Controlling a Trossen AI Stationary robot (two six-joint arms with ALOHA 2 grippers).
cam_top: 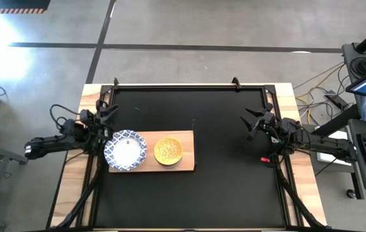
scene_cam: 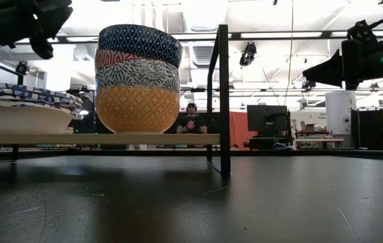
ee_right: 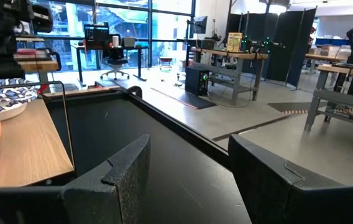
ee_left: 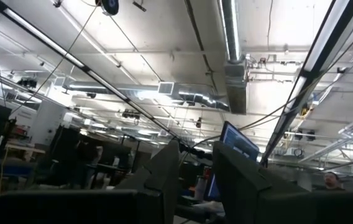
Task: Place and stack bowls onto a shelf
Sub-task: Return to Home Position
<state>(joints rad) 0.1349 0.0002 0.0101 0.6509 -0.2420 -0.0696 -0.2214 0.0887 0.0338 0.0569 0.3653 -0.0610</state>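
Two grippers hover empty at opposite sides of a black table [cam_top: 234, 187]. The right gripper [ee_right: 189, 142] has its two dark fingers [ee_right: 123, 177] spread wide with nothing between them. It sits near the table's right edge, pointing level across the table toward the shelf and well apart from it. The left gripper [ee_left: 196, 150] has its fingers [ee_left: 164, 177] parted by a narrower gap, also holding nothing. It is tilted up toward the ceiling lights and sits near the shelf's left end. The right arm [cam_top: 318, 142] and the left arm [cam_top: 60, 142] each reach in from their own side, and both are held up above the table top.

The shelf [cam_top: 186, 138] is a plain light-wood board on the left-centre of the table, with a thin black post [scene_cam: 223, 101] at one corner. At its left end is a stack of large white bowls [cam_top: 125, 150] with blue patterned rims; how many cannot be told. Just beside them, not touching, stands a nested stack of four small bowls [cam_top: 168, 150]. Seen from table height, an orange-yellow bowl [scene_cam: 137, 108] is at the bottom. Above it come the rims of a grey-blue bowl [scene_cam: 137, 75] and a red bowl [scene_cam: 119, 58], with a dark blue bowl [scene_cam: 141, 40] in a diamond pattern on top. From overhead, the inside of the top bowl looks speckled yellow.

Far behind the table, a person [scene_cam: 191, 123] sits in the room.
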